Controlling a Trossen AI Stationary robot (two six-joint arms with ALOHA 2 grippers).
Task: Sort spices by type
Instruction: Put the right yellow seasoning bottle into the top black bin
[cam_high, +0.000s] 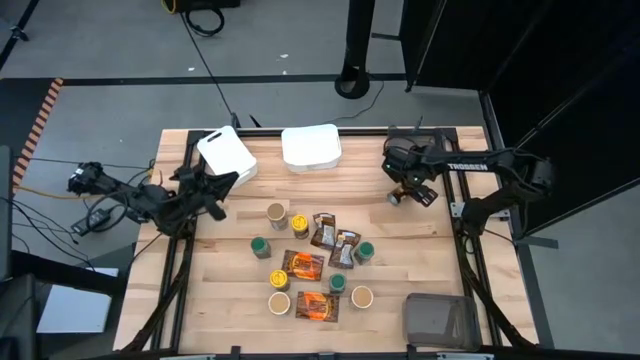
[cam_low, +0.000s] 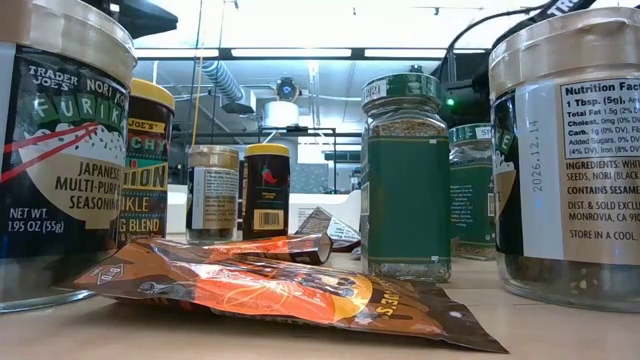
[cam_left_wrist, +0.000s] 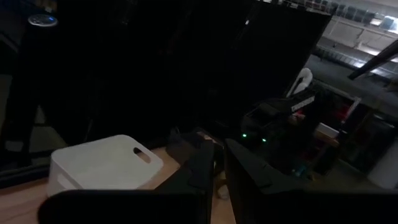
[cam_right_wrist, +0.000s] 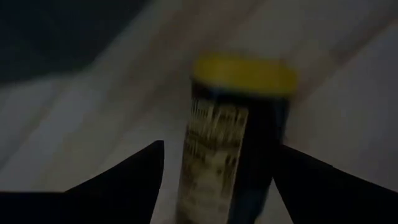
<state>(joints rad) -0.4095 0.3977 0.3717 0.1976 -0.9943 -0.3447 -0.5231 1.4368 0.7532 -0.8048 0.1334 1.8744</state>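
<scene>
Spice jars with tan (cam_high: 276, 212), yellow (cam_high: 298, 222) and green (cam_high: 260, 246) lids stand on the table's middle among flat orange-and-brown packets (cam_high: 303, 265). The low view shows a green jar (cam_low: 405, 180) standing behind a packet (cam_low: 290, 290). My right gripper (cam_high: 405, 193) is at the far right, pointing down and open. A yellow-lidded jar (cam_right_wrist: 236, 143) shows between its fingers (cam_right_wrist: 221, 145), apparently lying on its side. A gap shows beside one finger; I cannot tell whether the other touches. My left gripper (cam_left_wrist: 214, 168) waits shut and empty by a white tub (cam_left_wrist: 102, 165).
Two white square tubs (cam_high: 228, 155) (cam_high: 311, 146) stand at the table's far edge. A grey-brown bin (cam_high: 440, 320) sits at the near right corner. Bare wood lies between the jars and the right edge.
</scene>
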